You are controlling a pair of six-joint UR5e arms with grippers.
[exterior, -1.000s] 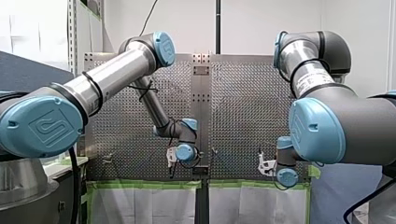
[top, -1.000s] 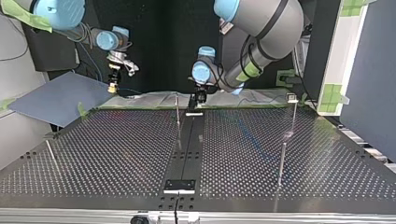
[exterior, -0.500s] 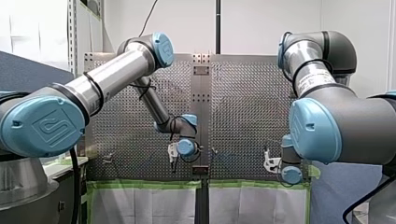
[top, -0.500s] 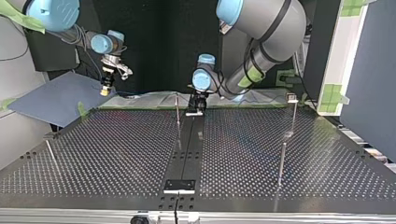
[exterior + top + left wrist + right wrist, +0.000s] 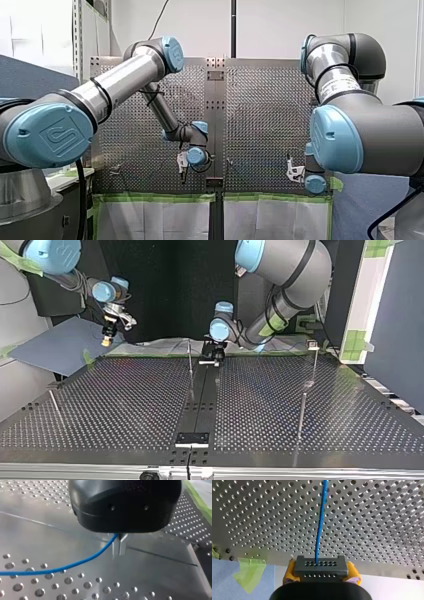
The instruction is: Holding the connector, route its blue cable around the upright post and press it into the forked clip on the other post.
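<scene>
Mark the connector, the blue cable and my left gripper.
connector [image 5: 320,567]: right wrist view, middle of its dark face.
blue cable [image 5: 321,525]: right wrist view, midway along its run.
left gripper [image 5: 120,551]: left wrist view, between its fingertips.

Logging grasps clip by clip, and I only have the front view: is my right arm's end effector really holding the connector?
Observer: Yes; the right wrist view shows the right end effector clamped on the dark connector with its yellow pads.
Operator: And the left one?
Observer: In the left wrist view, the left end effector has its metal fingers closed on the blue cable.
Operator: Near a post?
Observer: In the top view, an upright post stands beside the left end effector.
</scene>
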